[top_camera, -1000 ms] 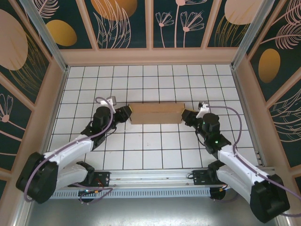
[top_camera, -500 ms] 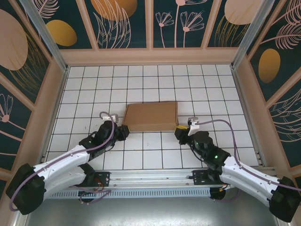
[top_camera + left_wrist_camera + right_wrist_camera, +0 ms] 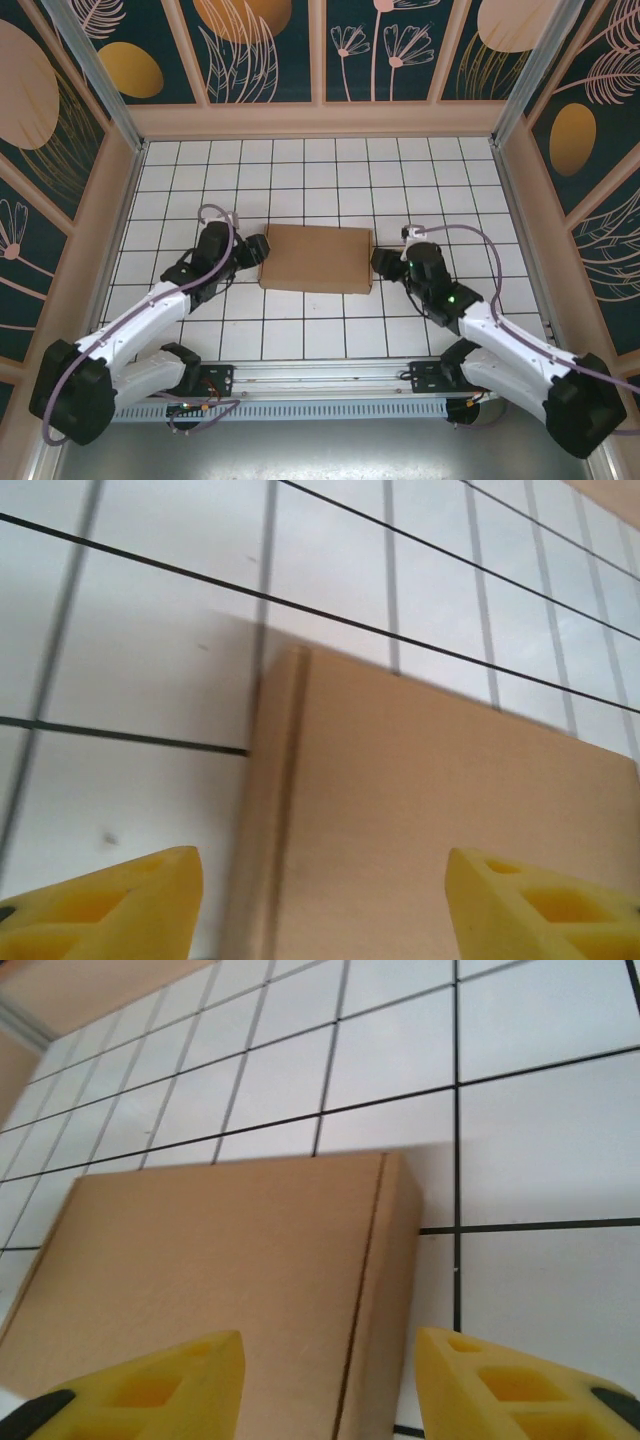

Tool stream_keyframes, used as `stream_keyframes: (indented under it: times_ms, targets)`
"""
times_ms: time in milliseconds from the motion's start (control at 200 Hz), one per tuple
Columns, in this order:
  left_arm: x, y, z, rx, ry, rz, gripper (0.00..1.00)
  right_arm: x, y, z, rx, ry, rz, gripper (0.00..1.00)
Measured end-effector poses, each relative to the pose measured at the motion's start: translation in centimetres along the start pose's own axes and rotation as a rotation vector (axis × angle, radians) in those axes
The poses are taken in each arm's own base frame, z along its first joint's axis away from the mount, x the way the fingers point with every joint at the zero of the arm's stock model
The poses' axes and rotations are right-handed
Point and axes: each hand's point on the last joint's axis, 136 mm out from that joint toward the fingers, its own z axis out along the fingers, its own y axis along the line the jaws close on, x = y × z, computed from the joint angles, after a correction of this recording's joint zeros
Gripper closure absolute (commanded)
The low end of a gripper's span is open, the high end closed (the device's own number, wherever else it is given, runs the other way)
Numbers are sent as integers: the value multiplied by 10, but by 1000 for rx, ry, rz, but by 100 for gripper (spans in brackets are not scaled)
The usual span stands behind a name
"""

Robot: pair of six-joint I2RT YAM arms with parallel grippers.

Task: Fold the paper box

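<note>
The paper box (image 3: 315, 258) is a plain brown cardboard box lying flat and closed on the white tiled table. My left gripper (image 3: 258, 250) sits at its left end, jaws open. In the left wrist view the box (image 3: 450, 820) lies ahead of the left gripper (image 3: 325, 920), its creased left edge between the spread yellow fingertips (image 3: 110, 905). My right gripper (image 3: 381, 262) sits at the box's right end, also open. In the right wrist view the box (image 3: 220, 1250) has its right edge between the fingers of the right gripper (image 3: 330, 1385), touching neither fingertip (image 3: 500, 1380).
The tiled table (image 3: 320, 170) is walled on three sides by patterned panels (image 3: 320, 50) with a wooden ledge. A metal rail (image 3: 320, 375) runs along the near edge by the arm bases. Bare tiles surround the box.
Both grippers have opened and let go of the box. The box, held up on edge a second ago, now lies flat on the tiles between them.
</note>
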Motion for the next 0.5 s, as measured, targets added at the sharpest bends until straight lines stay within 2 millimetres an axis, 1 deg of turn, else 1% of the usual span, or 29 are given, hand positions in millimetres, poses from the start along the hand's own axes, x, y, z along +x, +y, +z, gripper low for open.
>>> stream_keyframes:
  times_ms: [55, 150, 200, 305, 350, 445, 500]
  targets:
    - [3, 6, 8, -16, 31, 1, 33, 1, 0, 8, -1, 38, 9, 52]
    - [18, 10, 27, -23, 106, 17, 35, 12, 0, 22, -15, 115, 25, 54]
    - [26, 13, 35, -25, 140, 16, 35, 20, -4, 28, -15, 156, 44, 54]
    - [33, 16, 43, -12, 166, 3, 39, 30, -16, 40, -1, 211, 98, 56]
    - [36, 16, 46, 0, 170, -5, 42, 35, -18, 45, -4, 231, 115, 58]
    - [46, 17, 53, 22, 194, -32, 50, 46, -15, 55, -35, 276, 141, 63]
    - [46, 13, 57, 44, 192, -49, 56, 48, -13, 60, -58, 285, 145, 67]
